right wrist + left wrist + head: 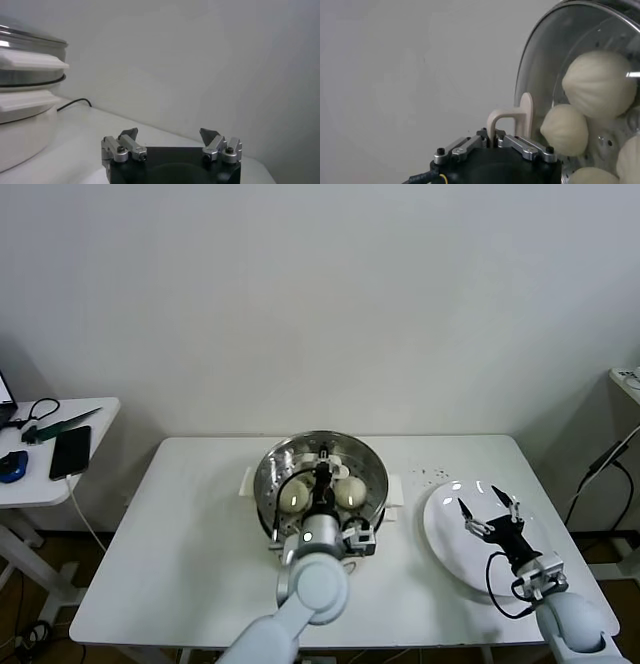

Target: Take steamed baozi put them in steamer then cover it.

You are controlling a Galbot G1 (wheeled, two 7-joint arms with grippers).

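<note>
Over steamer (270,474), my left gripper (322,477) holds lid (540,70) by handle, jaws clamped; seat it level over baozi (349,492). Right gripper (488,512) idle over plate (445,549), jaws apart.

White plate (450,546) on white table (190,564); phone (70,451) on side table (40,484)

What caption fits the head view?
Left gripper over the steamer of buns; right gripper open above the plate.

Even, bright indoor light; glare glints on the steamer (322,454) rim.
</note>
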